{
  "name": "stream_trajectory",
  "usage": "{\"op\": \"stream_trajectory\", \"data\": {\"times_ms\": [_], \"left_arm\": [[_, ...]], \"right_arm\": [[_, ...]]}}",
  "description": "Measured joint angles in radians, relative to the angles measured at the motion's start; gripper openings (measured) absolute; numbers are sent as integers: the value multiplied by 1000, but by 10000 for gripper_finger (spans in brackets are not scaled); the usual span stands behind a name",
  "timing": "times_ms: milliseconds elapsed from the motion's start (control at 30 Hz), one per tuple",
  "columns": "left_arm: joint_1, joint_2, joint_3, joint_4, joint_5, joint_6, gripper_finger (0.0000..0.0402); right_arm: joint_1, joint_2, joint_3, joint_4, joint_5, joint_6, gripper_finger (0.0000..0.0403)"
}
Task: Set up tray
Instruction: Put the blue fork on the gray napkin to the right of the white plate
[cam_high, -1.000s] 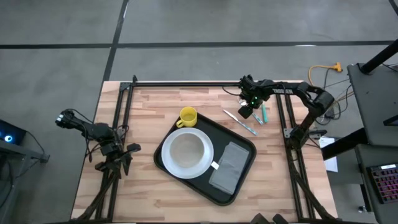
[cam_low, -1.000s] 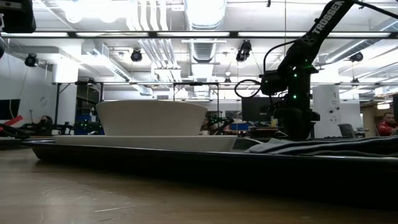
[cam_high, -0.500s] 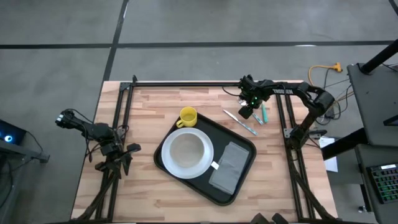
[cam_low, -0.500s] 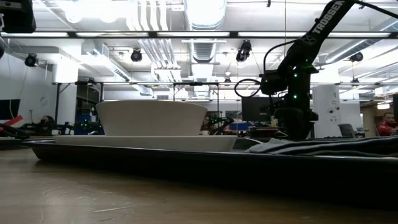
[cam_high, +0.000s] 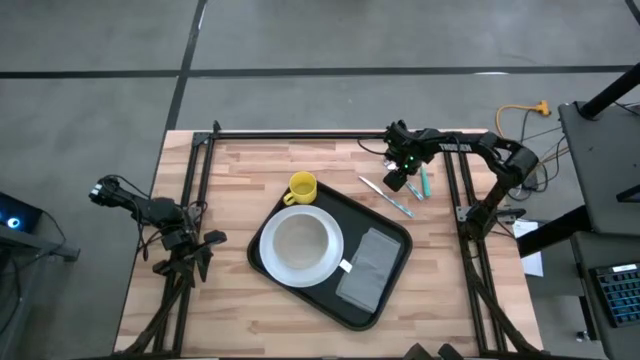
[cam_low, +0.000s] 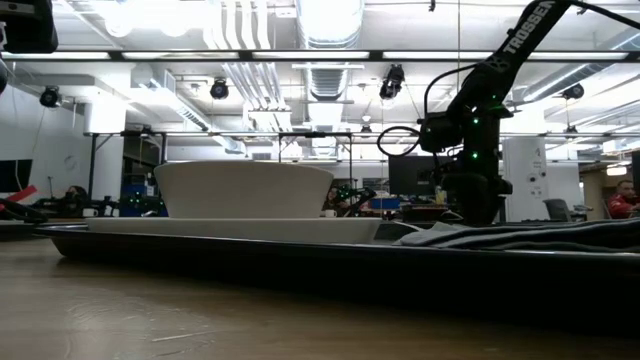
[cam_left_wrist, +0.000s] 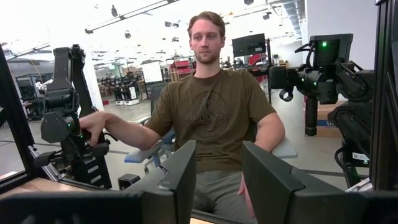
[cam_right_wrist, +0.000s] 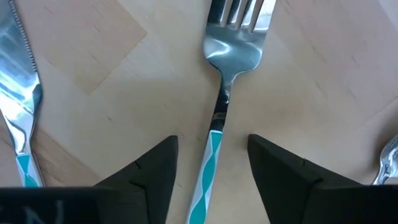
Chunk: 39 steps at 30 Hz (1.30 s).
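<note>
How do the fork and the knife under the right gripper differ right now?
The fork lies centred between the right gripper's open fingers; the knife lies off to one side, outside them. The fork's head shows tines; the knife has a flat serrated blade. Both lie on the bare wooden table and have teal-and-white handles.

A robotics lab in an open industrial hall: exposed white ceiling ducts and strip lights (cam_low: 320, 30) run over a bare grey concrete floor (cam_high: 300, 60). A light butcher-block wooden table (cam_high: 250, 170) framed by black metal rails stands among distant workbenches, dark monitors (cam_left_wrist: 249, 43) and other dark robot arms (cam_left_wrist: 65, 118), one handled by a seated person in an olive T-shirt (cam_left_wrist: 208, 118).
</note>
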Motion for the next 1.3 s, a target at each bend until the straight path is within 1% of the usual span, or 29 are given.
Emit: {"op": "stream_trajectory", "data": {"times_ms": [500, 667, 767, 1100, 1300], "left_arm": [[0, 0, 0, 0, 0, 0, 112], [0, 0, 0, 0, 0, 0, 112], [0, 0, 0, 0, 0, 0, 112], [0, 0, 0, 0, 0, 0, 112], [0, 0, 0, 0, 0, 0, 112]], "right_arm": [[1, 1, 0, 3, -1, 10, 59], [0, 1, 0, 4, 1, 10, 27], [0, 1, 0, 4, 1, 10, 18], [0, -5, 0, -1, 1, 7, 16], [4, -37, 1, -46, 5, 23, 15]]}}
